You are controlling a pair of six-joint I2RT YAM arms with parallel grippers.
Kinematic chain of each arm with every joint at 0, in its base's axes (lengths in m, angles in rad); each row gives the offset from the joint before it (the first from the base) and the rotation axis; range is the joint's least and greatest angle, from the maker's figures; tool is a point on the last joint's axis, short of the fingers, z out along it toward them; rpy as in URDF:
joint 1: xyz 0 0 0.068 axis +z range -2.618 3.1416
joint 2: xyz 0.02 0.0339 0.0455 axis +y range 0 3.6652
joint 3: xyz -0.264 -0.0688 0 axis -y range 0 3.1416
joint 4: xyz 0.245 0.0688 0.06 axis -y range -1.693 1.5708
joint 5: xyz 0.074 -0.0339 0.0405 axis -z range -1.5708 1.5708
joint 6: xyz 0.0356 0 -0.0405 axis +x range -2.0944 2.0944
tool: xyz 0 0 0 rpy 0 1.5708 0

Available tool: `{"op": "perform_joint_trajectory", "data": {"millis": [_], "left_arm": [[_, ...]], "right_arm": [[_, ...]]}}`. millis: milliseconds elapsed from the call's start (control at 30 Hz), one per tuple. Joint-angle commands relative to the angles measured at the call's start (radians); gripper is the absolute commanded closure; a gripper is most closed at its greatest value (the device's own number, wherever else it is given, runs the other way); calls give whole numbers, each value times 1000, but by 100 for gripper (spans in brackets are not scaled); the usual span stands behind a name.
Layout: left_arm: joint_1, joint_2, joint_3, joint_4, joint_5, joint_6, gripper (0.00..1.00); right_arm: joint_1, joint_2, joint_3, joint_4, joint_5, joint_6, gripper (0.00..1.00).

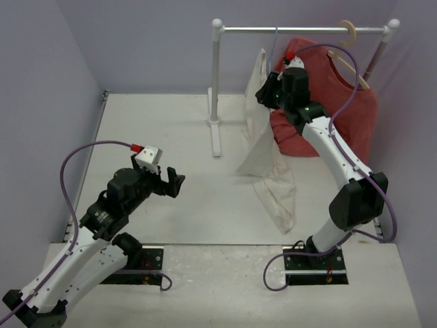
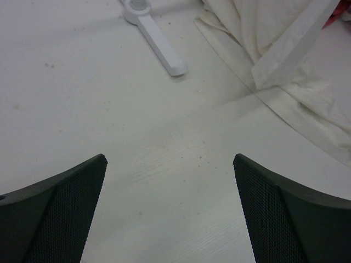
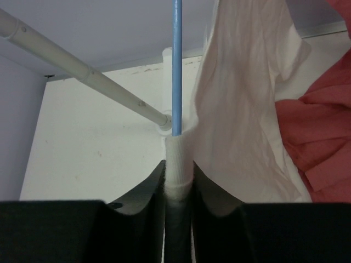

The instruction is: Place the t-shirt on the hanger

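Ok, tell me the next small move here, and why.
Probably open the right gripper to let go of the t-shirt. The right gripper is shut on its cloth around the hanger wire, yet the shirt hangs bunched, its lower end on the table, so a new grip seems needed to spread it.

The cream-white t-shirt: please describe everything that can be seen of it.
The cream-white wrinkled cotton t-shirt is plain, soft and thin-looking, with short sleeves. It hangs in a narrow, bunched drape from below the white rail, and its lower end lies crumpled on the white table. A ribbed band, apparently its collar, is wrapped around the thin light-blue wire hanger and pinched there by the right tool, whose jaws are closed. Behind it hangs a red t-shirt; whether they touch cannot be told.
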Motion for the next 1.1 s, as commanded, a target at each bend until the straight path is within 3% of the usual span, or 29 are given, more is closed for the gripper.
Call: {"op": "perform_joint_trajectory", "data": {"millis": [0, 33, 67, 300, 433, 667, 867, 933, 1067], "left_arm": [[5, 1, -6, 41, -37, 2, 0], [5, 5, -5, 37, -65, -3, 0], [4, 12, -2, 32, -97, -12, 0], [19, 147, 97, -151, -556, -191, 0], [55, 141, 112, -197, -691, -258, 0], [137, 39, 70, -87, -694, -194, 0], [374, 70, 69, -42, -435, -152, 0], [383, 50, 69, -57, -441, -142, 0], [375, -36, 43, -47, -401, -131, 0]], "right_arm": [[1, -60, -7, 36, -7, -2, 20], [0, -70, -9, 32, -7, -4, 3], [0, -80, -12, 31, -9, -8, 1], [-1, -242, -63, -40, 92, -90, 1], [-1, -439, -163, -95, 184, -164, 1], [-3, -853, -341, -380, 328, -232, 1], [3, -1281, -559, -340, 297, -284, 1], [3, -1395, -585, -377, 262, -312, 1], [3, -1418, -594, -471, 310, -309, 1]]}}
